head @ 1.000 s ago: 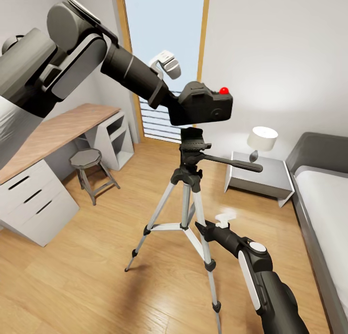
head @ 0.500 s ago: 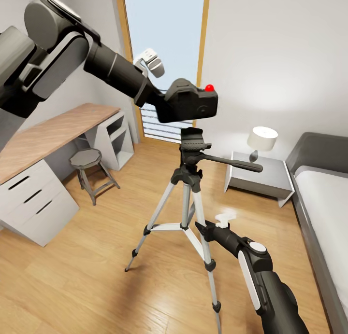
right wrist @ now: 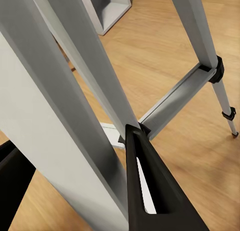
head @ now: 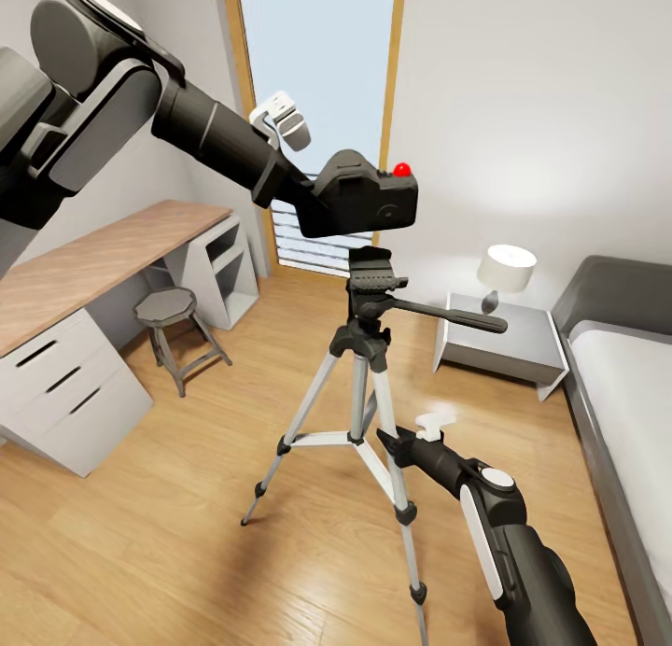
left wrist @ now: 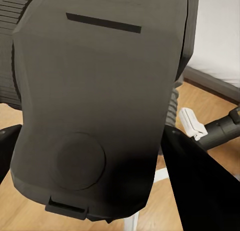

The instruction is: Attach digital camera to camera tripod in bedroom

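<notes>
Left pincer (head: 317,198) clamped on digital camera (head: 366,198), just above camera tripod (head: 371,296) head. Right pincer (right wrist: 75,191) straddles tripod leg, contact unclear.

Left arm (head: 215,137): dark grey cylindrical links, lighter grey joint housings, white-capped elbow disc. Right arm (head: 509,543): black tube, white side stripe, white round cap; black gripper fingers (head: 431,426).

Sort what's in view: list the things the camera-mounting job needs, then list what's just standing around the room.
For the job:
- camera, held in the left gripper
- tripod, standing on the floor, its head just below the camera
- right gripper, low beside the tripod legs

Standing around:
- stool
- desk
- nightstand
- lamp
- bed
</notes>
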### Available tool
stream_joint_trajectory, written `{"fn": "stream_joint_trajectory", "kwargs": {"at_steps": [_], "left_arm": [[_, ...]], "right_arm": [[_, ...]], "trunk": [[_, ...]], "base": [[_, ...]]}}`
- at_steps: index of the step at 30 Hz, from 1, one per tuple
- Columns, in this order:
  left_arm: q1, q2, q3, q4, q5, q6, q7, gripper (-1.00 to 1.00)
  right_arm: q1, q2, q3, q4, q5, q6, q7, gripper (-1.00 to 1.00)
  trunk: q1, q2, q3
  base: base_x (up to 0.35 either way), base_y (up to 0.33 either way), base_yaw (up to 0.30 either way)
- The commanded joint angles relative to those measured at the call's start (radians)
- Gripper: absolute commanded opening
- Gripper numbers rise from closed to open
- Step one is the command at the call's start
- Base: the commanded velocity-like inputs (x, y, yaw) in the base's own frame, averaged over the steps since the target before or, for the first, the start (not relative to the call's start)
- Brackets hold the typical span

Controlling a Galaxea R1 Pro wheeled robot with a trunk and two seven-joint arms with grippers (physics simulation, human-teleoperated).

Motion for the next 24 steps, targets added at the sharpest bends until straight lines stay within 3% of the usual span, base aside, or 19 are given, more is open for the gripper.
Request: {"fn": "stream_joint_trajectory", "kwargs": {"at_steps": [1,13,24], "left_arm": [[-0.002,0.001,-0.002,0.0,0.002,0.002,-0.003,-1.0],[-0.001,-0.028,-0.009,0.0,0.009,-0.002,-0.003,-1.0],[-0.001,-0.038,-0.011,-0.001,0.009,-0.005,0.005,-1.0]], "right_arm": [[-0.001,0.001,-0.003,0.04,0.017,0.006,0.009,-1.0],[-0.001,0.001,-0.003,0.041,0.017,0.006,0.008,-1.0],[-0.001,0.001,-0.003,0.041,0.017,0.006,0.009,-1.0]], "trunk": [[0.001,-0.002,-0.002],[0.001,-0.002,-0.002],[0.001,-0.002,-0.002]], "base": [[0.0,0.0,0.0],[0.0,0.0,0.0],[0.0,0.0,0.0]]}}
